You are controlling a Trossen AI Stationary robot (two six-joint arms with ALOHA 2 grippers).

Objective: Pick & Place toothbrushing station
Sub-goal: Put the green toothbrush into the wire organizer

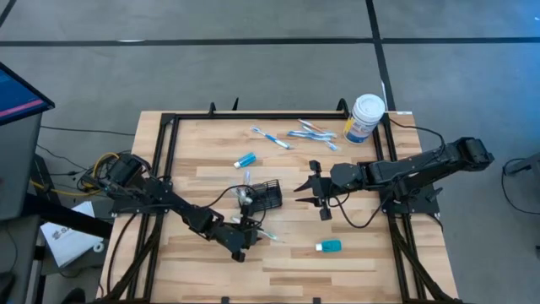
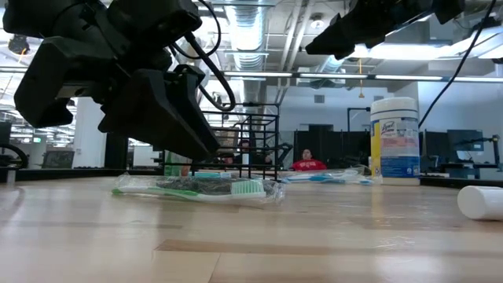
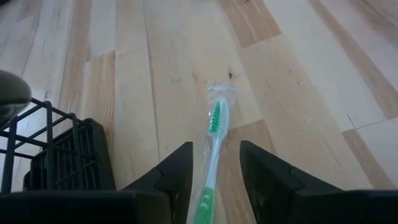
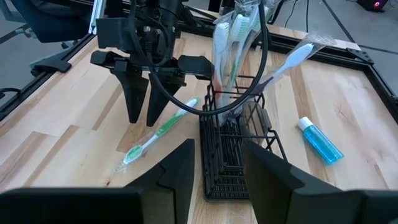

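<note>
The black wire-mesh holder (image 1: 268, 194) stands on its base mid-table, with wrapped toothbrushes (image 4: 229, 37) upright in it. A green toothbrush in a clear wrapper (image 3: 214, 134) lies flat on the table just near of the holder. My left gripper (image 1: 251, 230) hangs open above its handle, one finger on each side, and touches nothing; the low view (image 2: 134, 79) shows it clear of the brush (image 2: 196, 187). My right gripper (image 1: 305, 192) is open and level just right of the holder (image 4: 230, 149), a little apart from it.
A white canister (image 1: 364, 116) stands at the far right corner. Loose wrapped toothbrushes (image 1: 310, 131) lie at the far side. A blue tube (image 1: 245, 159) lies far of the holder and another (image 1: 329, 246) lies near-right. A black frame (image 1: 169, 127) runs along the table's edges.
</note>
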